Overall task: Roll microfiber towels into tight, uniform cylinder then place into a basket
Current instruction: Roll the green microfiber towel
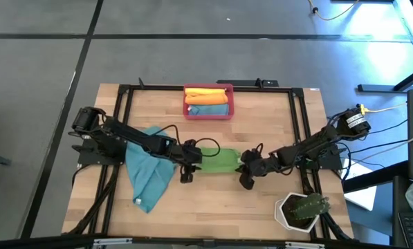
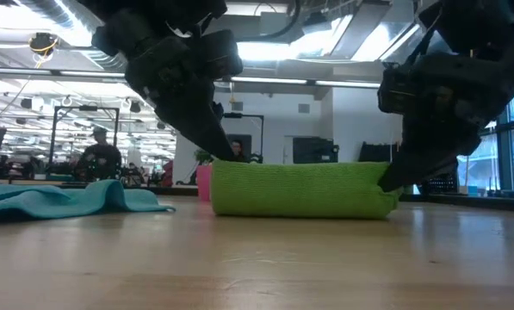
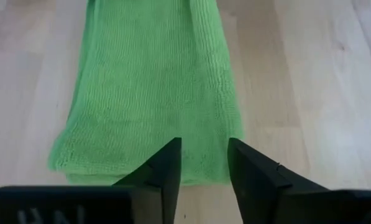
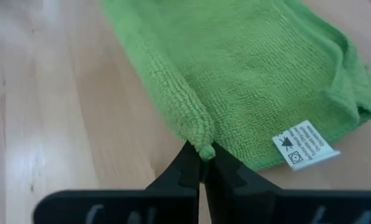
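Wood tabletop [image 1: 213, 200] carries my green towel [image 1: 218, 160] mid-table, long axis left to right between both arms. My left gripper [image 3: 204, 163] stands parted at its left end, gripping nothing; my right gripper [image 4: 203, 163] pinches the right corner. Basket [image 1: 208, 114] lies beyond, far side.

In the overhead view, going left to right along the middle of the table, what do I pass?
Loose teal microfiber towel → left pincer → folded green microfiber towel → right pincer, shut on that towel's corner → white hexagonal plant pot.
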Robot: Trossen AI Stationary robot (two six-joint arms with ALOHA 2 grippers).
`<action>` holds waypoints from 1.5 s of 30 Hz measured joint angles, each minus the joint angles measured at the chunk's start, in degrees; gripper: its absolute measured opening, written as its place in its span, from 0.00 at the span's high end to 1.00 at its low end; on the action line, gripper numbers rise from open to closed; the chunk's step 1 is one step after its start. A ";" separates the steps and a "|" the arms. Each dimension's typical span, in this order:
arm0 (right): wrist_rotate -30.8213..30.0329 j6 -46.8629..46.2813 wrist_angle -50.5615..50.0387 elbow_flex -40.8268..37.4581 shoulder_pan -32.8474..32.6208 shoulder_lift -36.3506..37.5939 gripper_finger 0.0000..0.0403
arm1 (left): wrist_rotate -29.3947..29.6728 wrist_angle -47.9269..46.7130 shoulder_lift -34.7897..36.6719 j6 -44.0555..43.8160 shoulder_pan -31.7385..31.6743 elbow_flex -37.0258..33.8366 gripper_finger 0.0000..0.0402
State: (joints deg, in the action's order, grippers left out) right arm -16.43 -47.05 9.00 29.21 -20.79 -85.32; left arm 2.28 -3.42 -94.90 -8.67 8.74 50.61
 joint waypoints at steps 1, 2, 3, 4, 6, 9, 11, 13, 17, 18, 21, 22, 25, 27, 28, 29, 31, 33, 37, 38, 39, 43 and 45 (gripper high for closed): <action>0.00 -1.08 -0.08 0.00 0.22 0.00 0.98 | -0.01 -0.19 -0.01 0.10 -0.05 -0.01 0.69; 0.00 -2.02 -0.18 0.00 0.43 0.00 0.98 | -0.09 -0.15 -0.01 0.14 -0.05 -0.02 0.68; 0.00 -2.46 -0.20 0.00 0.58 0.00 0.98 | -0.26 -0.17 -0.01 0.25 -0.05 -0.02 0.66; 0.03 -2.95 -0.18 0.00 0.76 0.00 0.98 | -0.24 -0.49 -0.01 0.35 -0.08 -0.02 0.64; 0.95 -3.73 -0.18 0.00 1.26 0.00 0.98 | -0.13 -1.23 0.10 1.60 -0.44 -0.02 0.60; 4.20 -5.43 -0.32 0.00 2.02 0.00 0.98 | 0.58 -1.05 0.99 2.95 -1.49 0.21 0.54; 4.46 -6.74 -0.55 0.00 2.19 0.00 0.98 | 1.65 -1.53 1.10 3.96 -2.09 0.50 0.51; 4.46 -7.23 -0.53 0.00 2.26 0.00 0.97 | 2.65 -2.06 1.63 5.19 -2.50 1.04 0.51; 4.44 -11.16 -0.58 0.00 2.75 -0.02 0.97 | 3.19 -2.26 3.37 6.41 -2.54 2.87 0.51; 4.15 -12.21 -0.58 0.00 2.84 -0.02 0.97 | 3.19 -1.49 3.21 6.38 -2.20 3.66 0.51; 3.18 -15.09 0.45 0.02 2.85 -0.02 0.97 | 3.09 -1.90 3.15 7.50 0.41 5.04 0.51; 3.16 -15.86 0.70 0.02 2.85 -0.02 0.97 | 2.99 -0.97 2.98 8.64 1.58 5.24 0.51; 3.62 -17.03 1.79 0.02 2.85 -0.02 0.97 | 3.88 3.50 0.85 12.28 5.47 5.35 0.51; 3.85 -17.09 2.55 0.02 2.85 -0.02 0.97 | 7.27 7.79 -1.26 14.22 8.37 5.31 0.51; 3.85 -17.09 2.70 0.02 2.85 -0.02 0.97 | 9.36 9.39 -2.22 15.43 9.53 5.31 0.51; 3.85 -17.06 2.88 0.02 2.85 -0.02 0.97 | 11.62 10.82 -3.31 16.75 10.62 5.33 0.51; 3.03 -17.08 2.90 0.02 2.85 -0.02 0.97 | 15.72 11.67 -5.63 19.15 12.06 5.35 0.51; 2.82 -17.09 2.62 0.02 2.85 -0.02 0.97 | 18.75 11.65 -8.05 20.20 12.31 5.29 0.51; 2.89 -17.08 2.57 0.02 2.85 -0.02 0.97 | 17.85 12.64 -11.36 19.43 10.09 5.29 0.51; 2.90 -17.07 2.56 0.02 2.85 -0.02 0.97 | 16.85 12.76 -12.08 19.33 9.39 5.29 0.51; 2.90 -17.04 2.51 0.02 2.85 -0.02 0.97 | 16.20 13.35 -12.77 19.30 8.77 5.29 0.51; 2.91 -17.00 1.77 0.02 2.84 -0.02 0.97 | 15.99 15.12 -14.03 19.12 6.53 5.29 0.51; 2.89 -16.03 1.46 0.02 2.83 -0.02 0.97 | 15.83 15.19 -14.63 18.01 5.41 5.31 0.51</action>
State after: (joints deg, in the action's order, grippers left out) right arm -13.54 -63.08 10.46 29.23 -17.96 -85.34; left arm 18.11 11.77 -109.53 9.35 14.15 55.92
